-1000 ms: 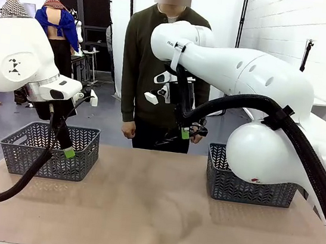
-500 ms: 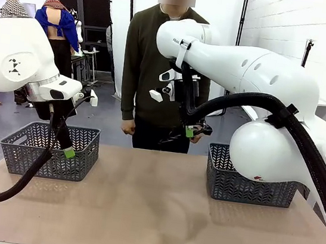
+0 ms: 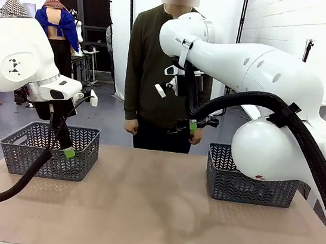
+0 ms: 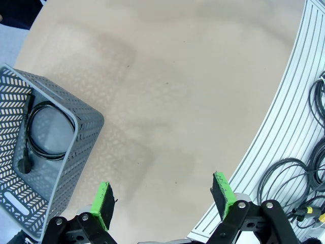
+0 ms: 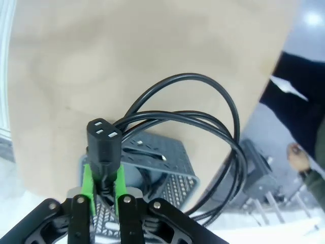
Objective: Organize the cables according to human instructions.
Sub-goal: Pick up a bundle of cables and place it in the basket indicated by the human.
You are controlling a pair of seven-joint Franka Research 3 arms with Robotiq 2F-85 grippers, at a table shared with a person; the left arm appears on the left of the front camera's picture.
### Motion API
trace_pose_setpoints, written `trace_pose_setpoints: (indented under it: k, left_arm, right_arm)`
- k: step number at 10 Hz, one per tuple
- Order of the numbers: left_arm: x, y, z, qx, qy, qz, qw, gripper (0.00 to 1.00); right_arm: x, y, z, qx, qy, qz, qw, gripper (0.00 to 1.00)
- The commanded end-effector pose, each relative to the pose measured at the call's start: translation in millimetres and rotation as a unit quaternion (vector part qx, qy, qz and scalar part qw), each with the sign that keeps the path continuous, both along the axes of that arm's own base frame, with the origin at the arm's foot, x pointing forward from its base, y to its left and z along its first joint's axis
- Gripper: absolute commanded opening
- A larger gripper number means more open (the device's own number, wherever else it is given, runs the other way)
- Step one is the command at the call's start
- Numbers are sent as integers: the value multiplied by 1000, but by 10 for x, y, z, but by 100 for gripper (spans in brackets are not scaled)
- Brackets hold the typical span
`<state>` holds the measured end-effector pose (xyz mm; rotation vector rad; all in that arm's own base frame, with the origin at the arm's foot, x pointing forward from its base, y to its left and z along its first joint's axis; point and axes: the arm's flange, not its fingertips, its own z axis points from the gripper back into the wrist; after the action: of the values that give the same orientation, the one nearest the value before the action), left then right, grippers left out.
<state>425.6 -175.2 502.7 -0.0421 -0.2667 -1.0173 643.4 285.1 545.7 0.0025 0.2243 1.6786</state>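
The table (image 3: 150, 216) is a bare tan sheet, with a ribbed white strip along its near edge in the left wrist view.

At the near left, the left gripper (image 4: 163, 199) hangs above the table with its green pads (image 4: 103, 202) spread wide and nothing between them. In the front view it (image 3: 68, 150) sits just in front of the left basket (image 3: 51, 150).

That grey basket stands at the far left of the table. In the left wrist view it (image 4: 76, 152) holds one coiled cable (image 4: 38, 132) lying flat on its floor, a plug at the coil's lower end.

A second grey basket (image 3: 250, 181) stands at the far right, partly behind the right arm's white elbow. Part of another coil seems to lie in it (image 5: 152, 168) in the right wrist view, though it is hard to tell.

The right arm reaches across the middle, high above the far edge of the table. Its gripper (image 3: 193, 125) is pinched on a cable (image 5: 193, 142): the pads (image 5: 87, 183) press on the neck just below the black plug (image 5: 104, 140), which sticks up between them. The coil loops hang free from there, over the right basket in the wrist view.

A person (image 3: 158, 67) in a dark green top stands at the far side, hands (image 3: 130, 127) down by the hips, just behind the raised gripper.
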Motion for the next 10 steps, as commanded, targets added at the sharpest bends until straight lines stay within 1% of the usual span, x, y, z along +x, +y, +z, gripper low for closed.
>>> trace_pose_setpoints:
  k: [1,3,4,5,6,10]
  left_arm:
    - [-5,-1,17,1,2,0,1000,100]
    - [-5,-1,17,1,2,0,1000,100]
    - [-5,-1,17,1,2,0,1000,100]
    - [-5,-1,17,1,2,0,1000,100]
    - [-5,-1,17,1,2,0,1000,100]
    - [-5,-1,17,1,2,0,1000,100]
  right_arm:
    - [-1437,-768,-852,-24,-77,-45,996,0]
    - [-1490,-885,-974,-23,-95,-76,992,0]
    - [-1492,-903,-1002,-16,-110,-83,990,0]
    - [-1413,-863,-1031,6,-119,-75,990,0]
    - [238,-141,-41,-10,-76,-66,995,0]
    - [238,-141,-41,-10,-76,-66,995,0]
